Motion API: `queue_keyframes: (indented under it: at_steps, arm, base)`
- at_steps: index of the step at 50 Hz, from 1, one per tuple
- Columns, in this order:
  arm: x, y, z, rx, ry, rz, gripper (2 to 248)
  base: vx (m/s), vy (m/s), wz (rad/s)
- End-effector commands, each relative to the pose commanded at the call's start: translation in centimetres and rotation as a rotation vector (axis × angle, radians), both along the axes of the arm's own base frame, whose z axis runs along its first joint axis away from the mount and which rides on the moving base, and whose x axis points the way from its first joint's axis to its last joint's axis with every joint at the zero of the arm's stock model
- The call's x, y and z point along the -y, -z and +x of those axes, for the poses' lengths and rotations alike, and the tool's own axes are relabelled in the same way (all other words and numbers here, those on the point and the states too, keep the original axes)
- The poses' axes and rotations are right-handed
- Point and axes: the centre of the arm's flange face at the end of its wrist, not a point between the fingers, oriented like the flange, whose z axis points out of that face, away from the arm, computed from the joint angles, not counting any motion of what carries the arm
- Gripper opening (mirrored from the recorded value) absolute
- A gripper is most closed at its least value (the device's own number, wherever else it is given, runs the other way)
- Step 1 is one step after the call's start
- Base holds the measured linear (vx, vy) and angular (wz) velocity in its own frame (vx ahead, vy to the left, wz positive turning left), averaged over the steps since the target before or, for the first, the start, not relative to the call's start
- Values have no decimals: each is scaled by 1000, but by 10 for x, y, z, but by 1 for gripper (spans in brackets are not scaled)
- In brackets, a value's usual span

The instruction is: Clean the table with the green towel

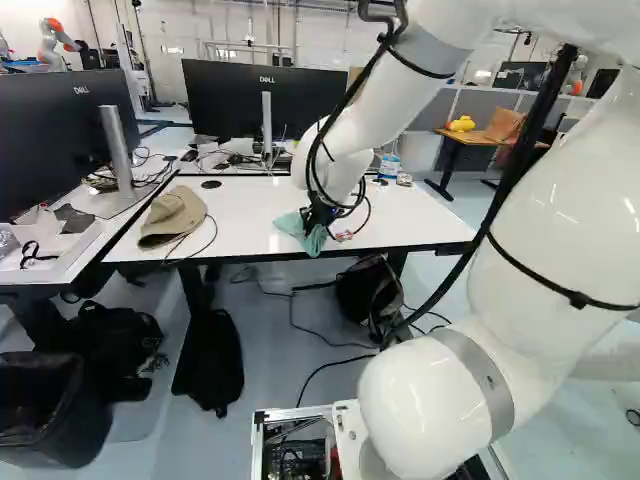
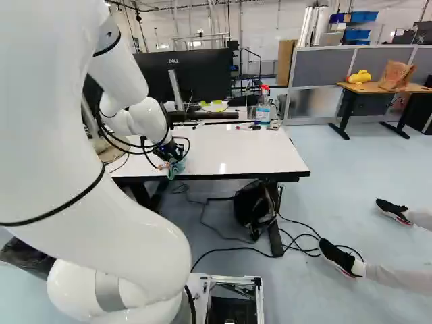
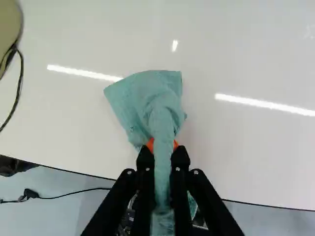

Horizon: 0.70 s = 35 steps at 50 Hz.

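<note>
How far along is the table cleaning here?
Done: the green towel is gripped between the fingers. In hand: probably wiping, as the towel's spread end lies on the white table near its edge. Left: likely the area under the tan hat, at least; which parts are already wiped, I can't tell.

The white arm (image 1: 560, 220) rises from five o'clock in the left base view, arches over past one, then slants down toward seven; its gripper (image 1: 320, 214) points downward, fingers clamped inward.
</note>
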Motion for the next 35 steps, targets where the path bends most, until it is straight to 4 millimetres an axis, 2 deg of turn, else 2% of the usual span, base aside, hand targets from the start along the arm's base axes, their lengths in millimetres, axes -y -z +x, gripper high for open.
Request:
queue_keyframes:
  at_steps: [14, 35]
  arm:
    - [23, 0, -1, 0, 56, 0, 42]
    - [27, -16, -9, 42, 64, 7, 42]
  base:
    - [0, 0, 0]
    - [0, 0, 0]
